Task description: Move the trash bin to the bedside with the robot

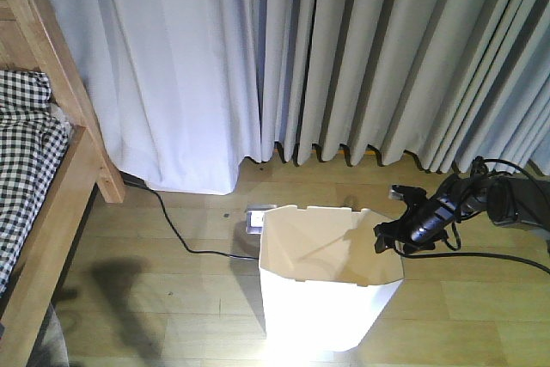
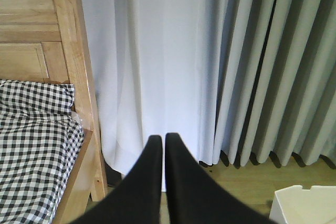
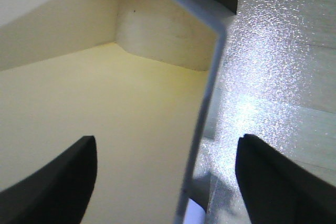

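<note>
Where the front view begins at the left, the bed (image 1: 51, 169) shows its light-brown wooden frame, and the black-and-white checked bedding (image 1: 21, 161) lies inside it. Behind the bed post hangs a white curtain (image 1: 172, 66), and more to the right hang grey pleated curtains (image 1: 404, 49) that reach down to the wooden floor (image 1: 172, 298). A black cable (image 1: 176, 234) runs on the floor from the foot of the bed post toward a small socket box (image 1: 255, 217), which sits just behind the trash bin (image 1: 322, 298).

This white bin stands on the floor near the middle of the scene, to the right of the bed and well apart from it. It is upright, and its inside is cream.

At the right side of the bin, the black right arm (image 1: 507, 199) reaches in from the right edge with its own dark cable. The right pincer (image 3: 207, 166) is released: in the right wrist view one finger is inside the bin and the other is outside, with the thin rim wall between them, not clenched on it.

In the left wrist view, the left pincer (image 2: 164, 140) is clenched with its two black fingers (image 2: 149, 177) almost touching, and it holds nothing. It points toward the white curtain, with the bed at its left and a corner of the bin at the lower right.
</note>
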